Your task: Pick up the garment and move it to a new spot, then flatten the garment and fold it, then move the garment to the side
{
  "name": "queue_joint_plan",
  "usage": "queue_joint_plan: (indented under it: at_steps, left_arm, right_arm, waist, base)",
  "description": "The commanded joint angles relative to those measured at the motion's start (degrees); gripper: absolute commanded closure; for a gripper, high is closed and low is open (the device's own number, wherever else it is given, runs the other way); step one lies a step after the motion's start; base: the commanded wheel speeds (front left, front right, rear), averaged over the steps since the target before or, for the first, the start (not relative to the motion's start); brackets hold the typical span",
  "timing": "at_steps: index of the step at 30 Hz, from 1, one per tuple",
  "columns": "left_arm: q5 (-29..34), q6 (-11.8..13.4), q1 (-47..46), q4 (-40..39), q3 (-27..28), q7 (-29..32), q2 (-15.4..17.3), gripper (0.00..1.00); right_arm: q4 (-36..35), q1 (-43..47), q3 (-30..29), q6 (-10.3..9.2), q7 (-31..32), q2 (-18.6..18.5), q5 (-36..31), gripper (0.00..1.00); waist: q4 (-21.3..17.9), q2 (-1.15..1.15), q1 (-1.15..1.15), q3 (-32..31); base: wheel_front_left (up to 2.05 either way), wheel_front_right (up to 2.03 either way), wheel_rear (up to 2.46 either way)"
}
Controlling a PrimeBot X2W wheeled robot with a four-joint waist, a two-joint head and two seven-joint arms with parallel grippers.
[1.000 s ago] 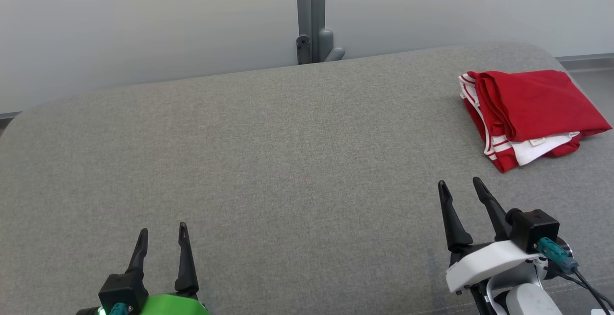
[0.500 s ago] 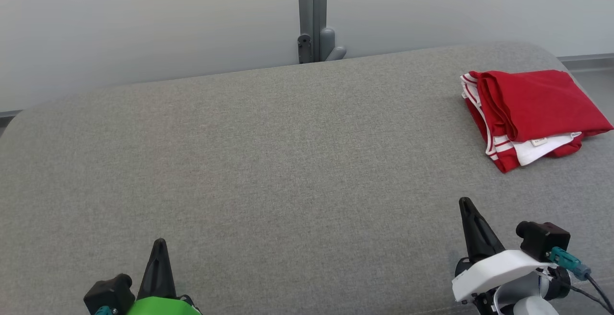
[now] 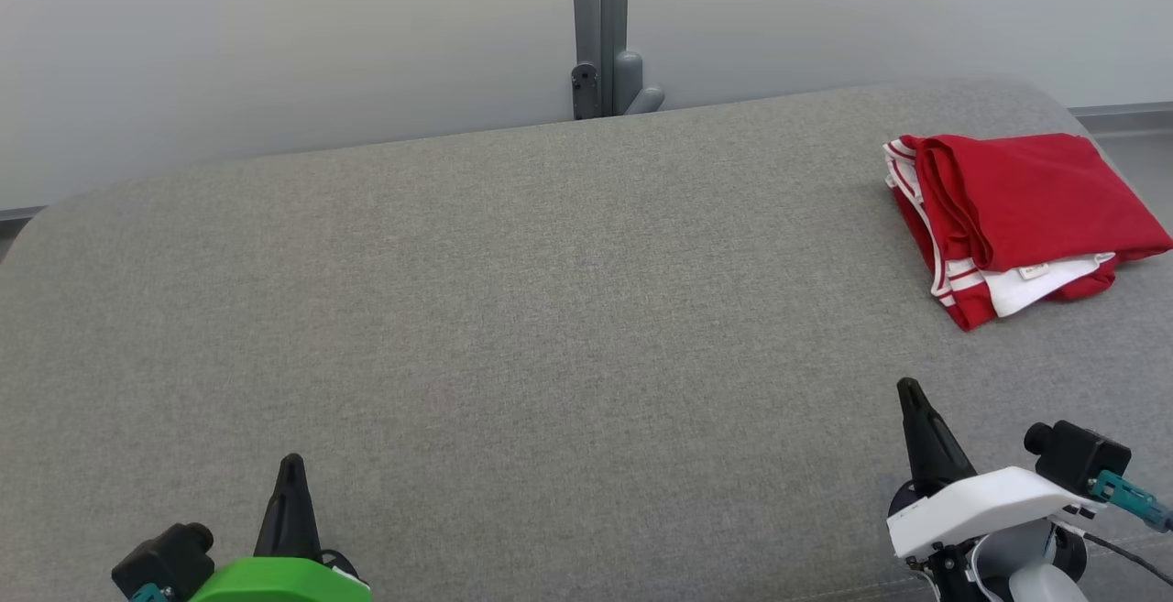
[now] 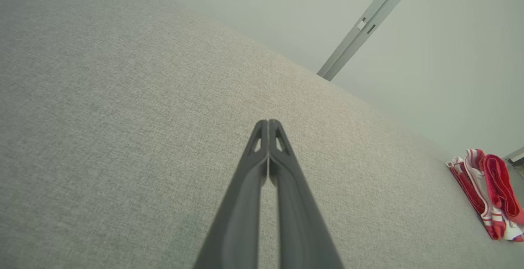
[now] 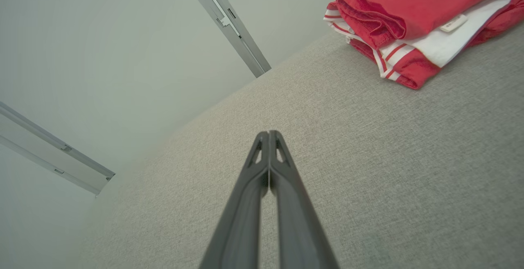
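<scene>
The garment (image 3: 1017, 213) is red with white stripes and a white inner part, and it lies folded at the far right of the grey padded surface (image 3: 550, 309). It also appears at the upper right in the right wrist view (image 5: 413, 23) and at the right edge in the left wrist view (image 4: 489, 195). My left gripper (image 3: 291, 469) is shut with nothing in it, low at the front left. My right gripper (image 3: 909, 393) is shut and empty, in front of the garment and apart from it. Both wrist views show the fingers (image 4: 268, 146) (image 5: 268, 154) pressed together.
A pale wall runs behind the surface, with a grey vertical post (image 3: 600, 29) and its bracket at the back middle. The surface's rounded far edge meets the wall. A strip of floor (image 3: 1132, 139) lies past the right end.
Both grippers have gone from open to shut with nothing between the fingers. Both have drawn back toward the bottom of the head view. The garment has stayed where it was.
</scene>
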Motion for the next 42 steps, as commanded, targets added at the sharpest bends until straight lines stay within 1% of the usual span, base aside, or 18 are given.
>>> queue_joint_plan:
  at_steps: [1, 23, 42]
  left_arm:
    - [-1.7, -0.4, -1.6, -1.0, 0.5, 0.2, 0.1, 1.0]
    - [-18.3, -2.9, -3.0, -1.6, 3.0, 4.3, 0.0, 1.0]
    - [-29.4, -4.7, -3.9, -1.9, 4.7, 7.0, -0.2, 1.0]
  right_arm:
    - [-0.7, -1.6, -0.4, 0.0, 0.4, -0.4, 1.7, 1.0]
    - [-0.5, -2.2, -2.6, 0.0, 4.3, -0.7, 19.0, 1.0]
    - [-0.3, -2.6, -4.3, 0.01, 7.1, -0.8, 30.3, 1.0]
  waist:
    - [0.0, 0.11, 0.0, 0.0]
    - [0.4, 0.2, 0.0, 0.3]
    - [0.7, 0.28, 0.0, 0.5]
  base:
    - [0.0, 0.0, 0.0]
    - [0.0, 0.0, 0.0]
    - [0.0, 0.0, 0.0]
